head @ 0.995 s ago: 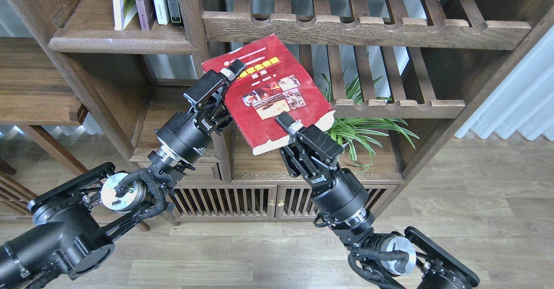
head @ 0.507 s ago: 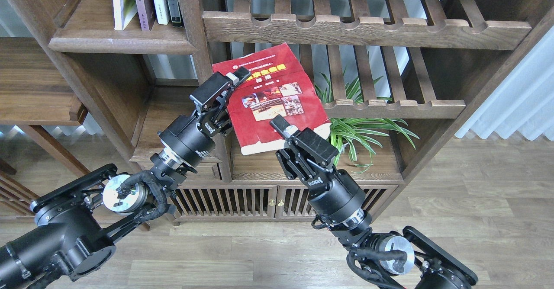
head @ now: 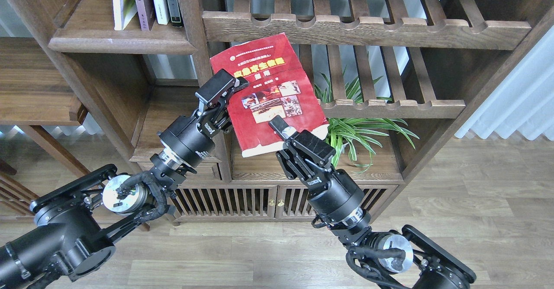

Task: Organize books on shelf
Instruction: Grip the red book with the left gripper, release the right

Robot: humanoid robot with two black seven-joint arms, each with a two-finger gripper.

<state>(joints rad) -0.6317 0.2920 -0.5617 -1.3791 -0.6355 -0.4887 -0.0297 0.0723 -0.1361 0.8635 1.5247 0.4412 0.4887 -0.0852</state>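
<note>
1. The red book (head: 270, 92), a large paperback with yellow title characters and small photos on its cover, hangs in the air in front of the wooden bookcase, cover toward the camera and tilted, its top edge up near the notched front rail of the upper slatted rack (head: 363, 28).
2. The right gripper (head: 279, 125) is clamped on the book's lower edge: one finger lies on the cover just below the photos, the other is hidden behind the book.
3. The left gripper (head: 238, 83) meets the book's left edge about halfway up. One finger rests against the cover; whether its jaws are pressed closed on the edge or merely touching it, I cannot tell.
4. The shelf (head: 123, 44), a flat dark-brown board with a rounded front edge, lies up and to the left of the left gripper, well apart from the book.
5. On that shelf stand a few upright books (head: 145, 1), cut off by the top of the view.
6. A spider plant (head: 361, 129) sits just to the right of the right gripper, its leaves behind the book's lower right corner.
</note>
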